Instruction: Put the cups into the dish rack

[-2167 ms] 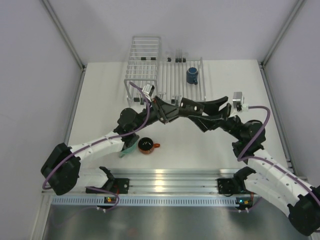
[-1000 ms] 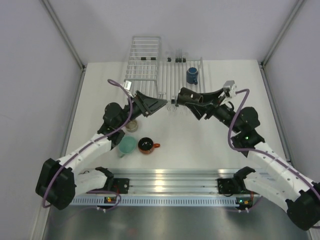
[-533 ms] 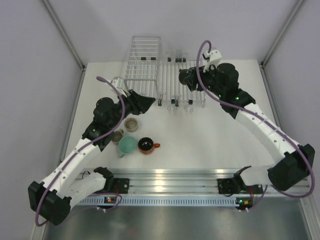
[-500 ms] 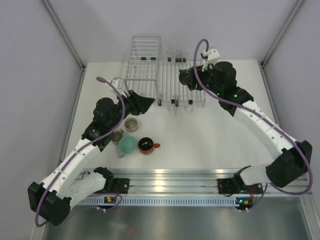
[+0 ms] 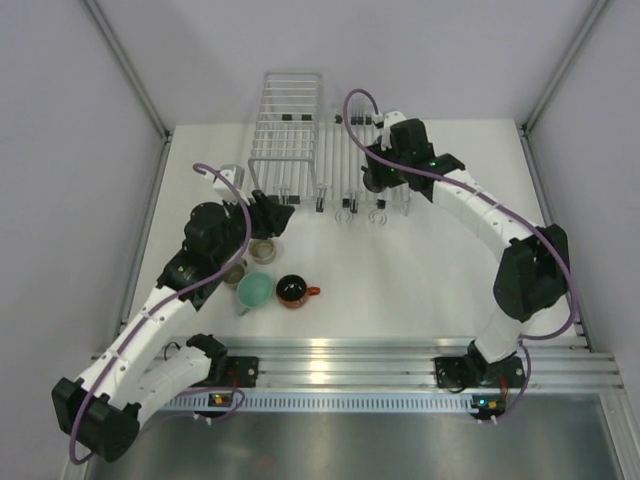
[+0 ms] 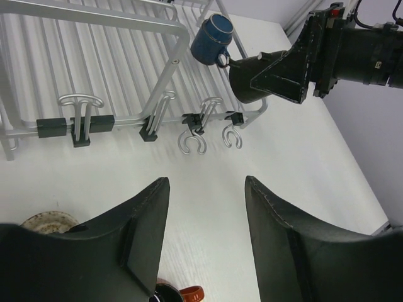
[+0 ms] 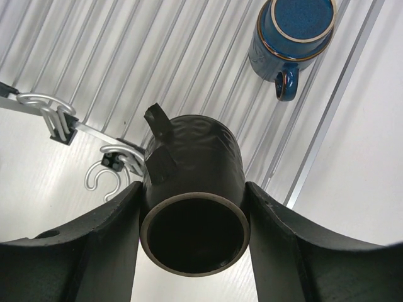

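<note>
My right gripper (image 7: pixel 194 207) is shut on the brown mug (image 7: pixel 192 163) and holds it tilted, base toward the camera, above the near part of the flat dish rack (image 5: pixel 345 160). The dark blue mug (image 7: pixel 293 31) stands in the rack just beyond; it also shows in the left wrist view (image 6: pixel 211 39). My left gripper (image 5: pixel 277 212) is open and empty, above the table near the rack's front hooks. The beige mug (image 5: pixel 263 249), olive-grey mug (image 5: pixel 234 271), mint-teal mug (image 5: pixel 254 291) and orange-red mug (image 5: pixel 292 290) sit on the table below it.
A taller box-shaped wire basket (image 5: pixel 288 125) stands left of the rack. Black clips and silver hooks (image 6: pixel 192 135) line the rack's front edge. Metal frame posts run along both table sides.
My right arm has swung from the table's middle out over the rack, carrying the brown mug. My left gripper has drawn back to the left, uncovering the mugs on the table.
</note>
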`<action>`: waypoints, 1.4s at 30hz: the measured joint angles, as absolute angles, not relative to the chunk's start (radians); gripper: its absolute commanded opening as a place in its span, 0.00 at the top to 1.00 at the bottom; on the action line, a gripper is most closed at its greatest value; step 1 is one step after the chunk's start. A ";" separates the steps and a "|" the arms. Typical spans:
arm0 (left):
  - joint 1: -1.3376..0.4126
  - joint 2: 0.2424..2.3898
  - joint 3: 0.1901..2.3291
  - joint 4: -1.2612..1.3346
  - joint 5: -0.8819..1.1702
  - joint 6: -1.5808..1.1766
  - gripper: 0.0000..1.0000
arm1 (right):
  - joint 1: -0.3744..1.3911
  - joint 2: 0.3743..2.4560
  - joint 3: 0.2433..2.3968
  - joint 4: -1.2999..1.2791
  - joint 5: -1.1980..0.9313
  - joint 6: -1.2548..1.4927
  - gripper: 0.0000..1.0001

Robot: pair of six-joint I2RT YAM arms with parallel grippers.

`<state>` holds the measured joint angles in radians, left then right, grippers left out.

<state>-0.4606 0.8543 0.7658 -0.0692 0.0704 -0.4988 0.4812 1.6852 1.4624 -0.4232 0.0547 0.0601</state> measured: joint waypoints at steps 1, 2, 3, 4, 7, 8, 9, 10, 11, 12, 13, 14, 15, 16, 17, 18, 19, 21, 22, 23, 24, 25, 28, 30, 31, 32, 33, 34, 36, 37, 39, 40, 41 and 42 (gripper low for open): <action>-0.458 0.852 0.762 -0.070 0.068 -0.495 0.43 | 0.481 1.698 1.472 -0.428 0.058 0.057 1.00; -0.455 0.850 0.757 -0.072 0.065 -0.490 0.43 | 0.481 1.713 1.484 -0.435 0.061 0.052 1.00; -0.452 0.849 0.752 -0.076 0.064 -0.487 0.43 | 0.480 1.728 1.497 -0.443 0.062 0.049 1.00; -0.448 0.848 0.746 -0.077 0.062 -0.483 0.43 | 0.479 1.745 1.512 -0.450 0.065 0.044 1.00; -0.437 0.848 0.729 -0.077 0.063 -0.477 0.43 | 0.475 1.792 1.557 -0.467 0.071 0.035 1.00; -0.432 0.848 0.723 -0.078 0.064 -0.476 0.43 | 0.472 1.810 1.574 -0.472 0.073 0.033 1.00; -0.429 0.848 0.718 -0.078 0.064 -0.476 0.43 | 0.469 1.829 1.591 -0.480 0.075 0.028 1.00; -0.424 0.849 0.714 -0.080 0.064 -0.475 0.43 | 0.466 1.845 1.606 -0.483 0.078 0.027 1.00; -0.421 0.849 0.710 -0.080 0.064 -0.474 0.43 | 0.463 1.863 1.618 -0.485 0.082 0.026 1.00; -0.418 0.849 0.707 -0.080 0.066 -0.473 0.43 | 0.459 1.877 1.627 -0.490 0.084 0.025 1.00; -0.415 0.849 0.705 -0.079 0.067 -0.472 0.43 | 0.457 1.890 1.636 -0.495 0.086 0.025 1.00; -0.412 0.850 0.703 -0.079 0.070 -0.472 0.43 | 0.454 1.903 1.643 -0.499 0.086 0.025 1.00; -0.409 0.852 0.702 -0.078 0.071 -0.471 0.43 | 0.451 1.916 1.651 -0.506 0.088 0.021 1.00; -0.405 0.856 0.702 -0.076 0.075 -0.471 0.43 | 0.448 1.929 1.658 -0.510 0.089 0.014 1.00; -0.401 0.860 0.701 -0.074 0.079 -0.471 0.43 | 0.445 1.942 1.666 -0.514 0.090 0.008 1.00; -0.398 0.863 0.700 -0.075 0.082 -0.471 0.43 | 0.441 1.956 1.676 -0.519 0.089 0.002 1.00; -0.395 0.868 0.699 -0.074 0.086 -0.471 0.43 | 0.439 1.969 1.682 -0.519 0.090 -0.001 1.00; -0.388 0.876 0.697 -0.073 0.089 -0.470 0.43 | 0.432 1.989 1.690 -0.522 0.093 -0.008 1.00; -0.386 0.881 0.695 -0.071 0.091 -0.470 0.43 | 0.429 1.996 1.690 -0.523 0.093 -0.009 1.00; -0.384 0.883 0.694 -0.071 0.093 -0.469 0.43 | 0.426 2.002 1.691 -0.525 0.094 -0.010 1.00; -0.381 0.885 0.693 -0.068 0.094 -0.469 0.43 | 0.422 2.008 1.691 -0.525 0.095 -0.013 1.00; -0.379 0.887 0.692 -0.068 0.096 -0.469 0.43 | 0.420 2.013 1.691 -0.525 0.097 -0.017 1.00; -0.374 0.892 0.688 -0.064 0.103 -0.470 0.43 | 0.411 2.030 1.706 -0.528 0.107 -0.024 1.00; -0.370 0.896 0.682 -0.055 0.110 -0.470 0.43 | 0.407 2.036 1.717 -0.530 0.111 -0.028 1.00; -0.368 0.900 0.679 -0.052 0.115 -0.470 0.43 | 0.406 2.038 1.718 -0.529 0.112 -0.028 1.00; -0.366 0.904 0.677 -0.050 0.116 -0.471 0.43 | 0.404 2.040 1.719 -0.529 0.112 -0.029 1.00; -0.365 0.908 0.677 -0.047 0.117 -0.471 0.43 | 0.403 2.040 1.723 -0.532 0.112 -0.031 1.00; -0.363 0.914 0.676 -0.046 0.120 -0.471 0.43 | 0.401 2.040 1.723 -0.532 0.113 -0.034 1.00; -0.361 0.920 0.676 -0.044 0.124 -0.471 0.41 | 0.400 2.041 1.723 -0.533 0.113 -0.035 0.97; -0.360 0.923 0.676 -0.044 0.126 -0.471 0.41 | 0.399 2.042 1.723 -0.533 0.114 -0.035 0.93; -0.359 0.928 0.676 -0.044 0.131 -0.472 0.40 | 0.399 2.045 1.726 -0.532 0.115 -0.035 0.77; -0.358 0.928 0.676 -0.044 0.134 -0.471 0.40 | 0.398 2.050 1.731 -0.533 0.117 -0.035 0.73; -0.358 0.928 0.676 -0.044 0.134 -0.471 0.40 | 0.398 2.052 1.734 -0.533 0.117 -0.035 0.70; -0.358 0.928 0.676 -0.044 0.134 -0.471 0.39 | 0.398 2.054 1.736 -0.532 0.119 -0.035 0.64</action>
